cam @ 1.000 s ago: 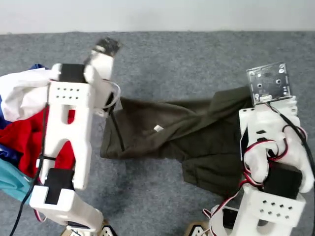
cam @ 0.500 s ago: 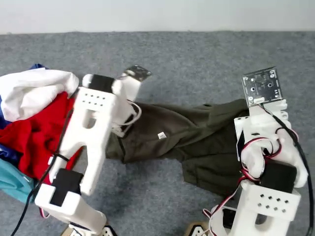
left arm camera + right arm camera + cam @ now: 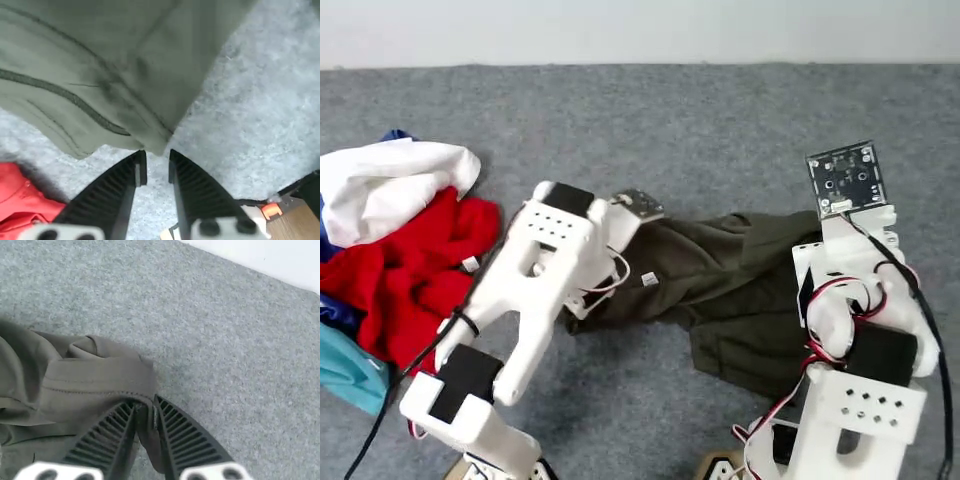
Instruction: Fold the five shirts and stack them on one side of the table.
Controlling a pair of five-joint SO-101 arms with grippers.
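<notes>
Mid-table, between the 2 arms, the olive shirt (image 3: 730, 285) lies bunched. The left gripper (image 3: 155, 161) reaches for its hem corner with jaws nearly together, and the right gripper (image 3: 145, 412) clamps the far edge. The fold will probably land flat if both edges travel evenly. An arm hides part of the shirt, and the unfolded pile (image 3: 400, 260) is cut off at the picture edge.

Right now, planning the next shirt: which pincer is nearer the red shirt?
Left. The left pincer reaches for the olive shirt at an edge close beside the red shirt; the right pincer holds its opposite end, the whole garment lying between it and the red one.
</notes>
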